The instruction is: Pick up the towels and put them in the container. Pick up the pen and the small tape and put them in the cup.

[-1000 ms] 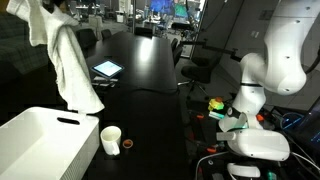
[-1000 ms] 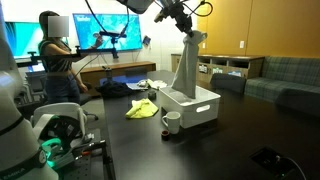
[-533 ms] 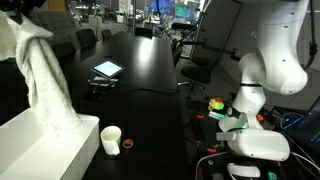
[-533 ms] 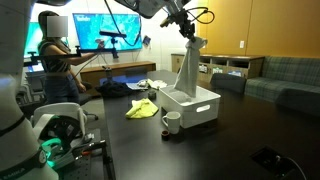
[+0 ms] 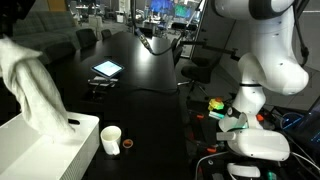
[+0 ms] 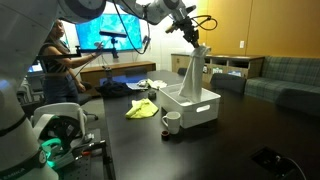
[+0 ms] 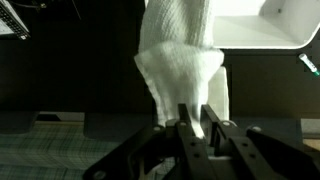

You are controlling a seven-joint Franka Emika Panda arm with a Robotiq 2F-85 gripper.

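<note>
We see our gripper [image 7: 197, 126] pinched nearly closed on the off-white towel [image 7: 180, 60], which hangs with its lower end inside the container [image 6: 206, 110].

Blocked above container [image 6: 206, 110] by hanging off-white towel [image 6: 192, 75]. Tight by cup [image 5: 111, 139], just beside container wall. Open across table [image 5: 140, 100] btw cup & tablet [image 5: 107, 69].

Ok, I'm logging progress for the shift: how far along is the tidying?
Nothing looks finished. In hand: the pincer grips the off-white cloth towel, hanging over the large white plastic bin. Left: the pale yellow-green towel lies on the table, the tiny reddish-brown tape roll sits beside the small white cup. The pen lies on the table beside the bin.
</note>
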